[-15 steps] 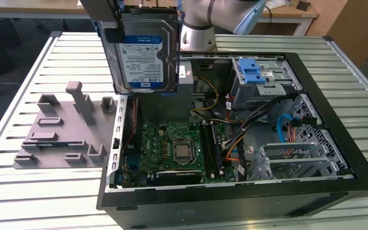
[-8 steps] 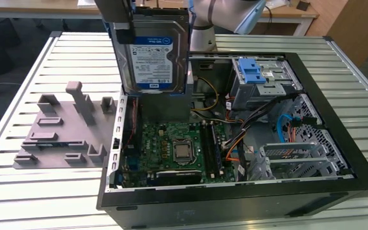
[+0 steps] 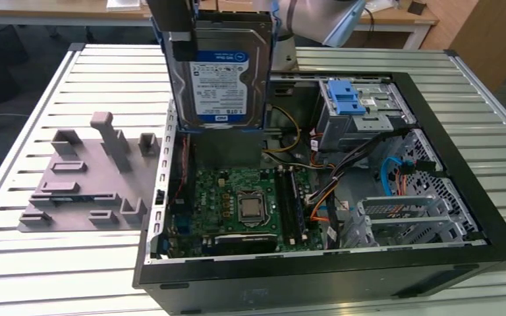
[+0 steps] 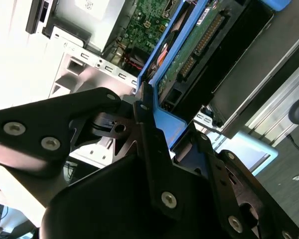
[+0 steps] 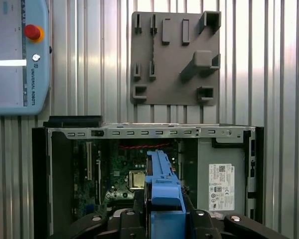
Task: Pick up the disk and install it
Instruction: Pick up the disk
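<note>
slatted metal table (image 3: 464, 85), open computer case (image 3: 464, 250) below the gripper (image 4: 164, 119). we pinch the disk (image 3: 222, 72) by its blue rails (image 5: 162, 184); best lowered square, clear of cables (image 3: 386, 172).

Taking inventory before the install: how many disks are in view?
1. The disk is held upright in the shut gripper, above the open case. More could be hidden in the bays.
</note>
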Robot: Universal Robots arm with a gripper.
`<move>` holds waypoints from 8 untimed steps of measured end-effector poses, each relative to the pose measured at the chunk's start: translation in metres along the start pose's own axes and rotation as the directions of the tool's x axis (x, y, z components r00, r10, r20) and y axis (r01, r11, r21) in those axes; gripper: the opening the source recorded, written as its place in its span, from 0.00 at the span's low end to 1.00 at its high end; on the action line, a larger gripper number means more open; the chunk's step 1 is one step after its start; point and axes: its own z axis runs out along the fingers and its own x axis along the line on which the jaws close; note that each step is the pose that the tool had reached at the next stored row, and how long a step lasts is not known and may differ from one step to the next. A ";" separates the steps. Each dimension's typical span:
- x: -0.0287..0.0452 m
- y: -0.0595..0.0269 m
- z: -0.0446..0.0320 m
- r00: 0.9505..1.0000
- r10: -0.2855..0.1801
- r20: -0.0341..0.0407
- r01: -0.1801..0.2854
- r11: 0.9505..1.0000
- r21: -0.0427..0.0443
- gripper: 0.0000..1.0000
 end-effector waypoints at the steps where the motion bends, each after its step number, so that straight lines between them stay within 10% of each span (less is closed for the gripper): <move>1: 0.0001 -0.0013 0.0001 1.000 0.000 0.000 0.000 1.000 0.000 0.36; 8: 0.0006 -0.0117 0.0004 1.000 0.000 0.000 0.000 1.000 0.000 0.36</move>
